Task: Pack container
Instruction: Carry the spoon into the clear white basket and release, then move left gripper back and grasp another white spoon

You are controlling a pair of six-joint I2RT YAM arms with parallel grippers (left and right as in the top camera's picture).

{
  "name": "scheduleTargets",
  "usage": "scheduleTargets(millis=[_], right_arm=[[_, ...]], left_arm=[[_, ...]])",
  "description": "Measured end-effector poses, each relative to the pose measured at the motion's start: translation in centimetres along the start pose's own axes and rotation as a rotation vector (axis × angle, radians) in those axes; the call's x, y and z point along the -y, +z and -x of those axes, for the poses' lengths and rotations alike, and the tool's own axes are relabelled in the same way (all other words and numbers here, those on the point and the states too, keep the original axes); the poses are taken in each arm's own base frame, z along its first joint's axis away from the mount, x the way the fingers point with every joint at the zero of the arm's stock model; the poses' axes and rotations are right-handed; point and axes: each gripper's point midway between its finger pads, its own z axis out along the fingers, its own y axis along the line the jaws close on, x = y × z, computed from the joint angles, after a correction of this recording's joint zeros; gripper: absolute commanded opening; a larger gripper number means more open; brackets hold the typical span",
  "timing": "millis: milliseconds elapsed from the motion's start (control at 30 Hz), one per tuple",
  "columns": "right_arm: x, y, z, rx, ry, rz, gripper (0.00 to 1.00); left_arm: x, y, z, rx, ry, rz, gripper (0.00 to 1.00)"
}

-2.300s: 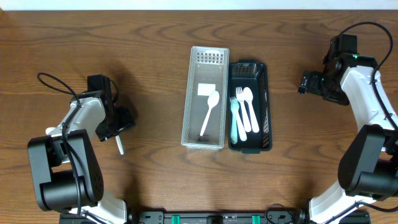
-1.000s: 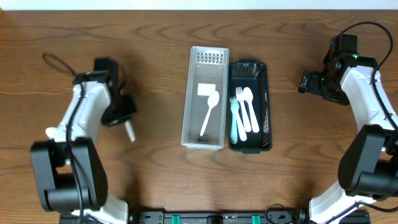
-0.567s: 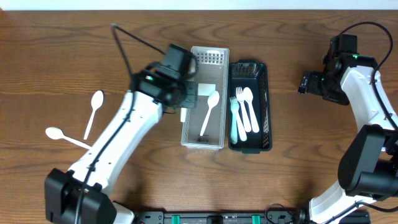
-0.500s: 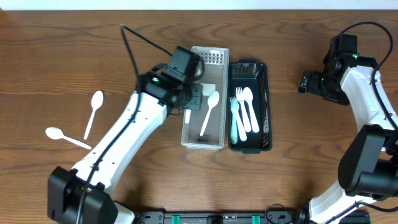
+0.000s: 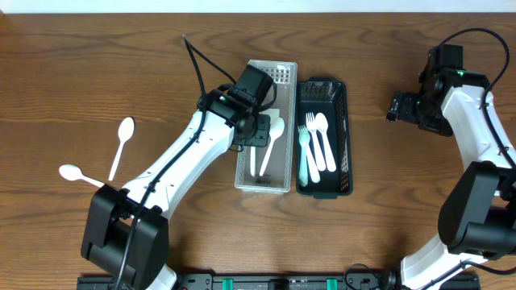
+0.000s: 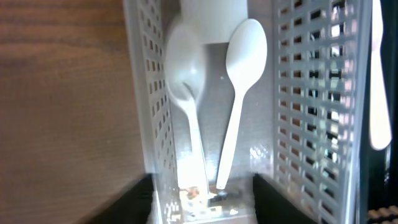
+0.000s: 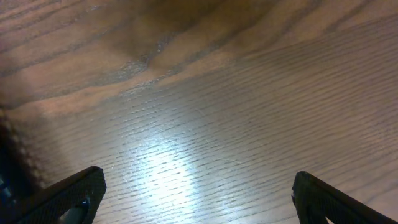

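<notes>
Left claw (image 6: 200, 198) low over clear perforated bin (image 6: 305, 99), jaws apart: likely letting blurred spoon (image 6: 185, 74) settle lengthwise beside second spoon (image 6: 244, 53). Loose spoons (image 5: 122, 137) wait on table (image 5: 81, 80). Right claw (image 7: 199, 186) spread, parked far right, out of way.

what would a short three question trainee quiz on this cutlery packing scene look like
1. True or false: the clear basket holds only forks.
2. How many loose spoons lie on the table, outside the clear basket and the dark basket? A one, B two, C four.
3. Which arm reaches over the clear basket?

Key:
1. False. The left wrist view shows the packed spoons, two of them, side by side in it.
2. B.
3. The left arm.
</notes>
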Motion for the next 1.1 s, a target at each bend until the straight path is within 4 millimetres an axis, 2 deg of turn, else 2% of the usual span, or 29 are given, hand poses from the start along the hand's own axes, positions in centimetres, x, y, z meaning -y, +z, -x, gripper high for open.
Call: scheduleTargets(millis=[167, 233, 300, 367, 467, 533, 600, 733, 867, 1000, 1100], right_arm=[[0.0, 0.0, 0.0, 0.0, 0.0, 0.0, 0.99], [0.0, 0.0, 0.0, 0.0, 0.0, 0.0, 0.99], [0.0, 0.0, 0.0, 0.0, 0.0, 0.0, 0.99], [0.1, 0.0, 0.0, 0.0, 0.0, 0.0, 0.99], [0.2, 0.0, 0.0, 0.0, -0.002, -0.002, 0.99], [0.3, 0.0, 0.0, 0.0, -0.006, -0.003, 0.99], [0.3, 0.0, 0.0, -0.004, -0.01, -0.004, 0.99], [0.3, 0.0, -0.1, -0.007, -0.013, -0.004, 0.99], [0.3, 0.0, -0.1, -0.007, -0.013, -0.005, 0.99], [0.3, 0.0, -0.2, -0.01, -0.013, -0.006, 0.99], [0.4, 0.0, -0.5, -0.021, -0.014, -0.009, 0.99]], left_arm=[[-0.2, -0.3, 0.2, 0.01, -0.007, 0.002, 0.74], [-0.7, -1.1, 0.6, 0.037, -0.015, 0.014, 0.79], [-2.4, -2.9, 1.3, 0.086, -0.042, 0.05, 0.83], [-5.2, -5.2, 2.1, 0.143, -0.102, 0.093, 0.88], [-11.7, -9.1, 3.3, 0.232, -0.226, 0.177, 0.96], [-16.4, -10.8, 3.0, 0.245, -0.292, 0.244, 0.97], [-20.6, -11.4, 2.1, 0.225, -0.351, 0.307, 0.99], [-27.9, -10.3, 0.0, 0.141, -0.452, 0.386, 0.99], [-33.0, -7.3, -2.1, 0.026, -0.479, 0.414, 0.98], [-35.3, -3.8, -2.8, -0.048, -0.446, 0.403, 0.98], [-36.1, -1.3, -3.4, -0.098, -0.417, 0.371, 0.98]])
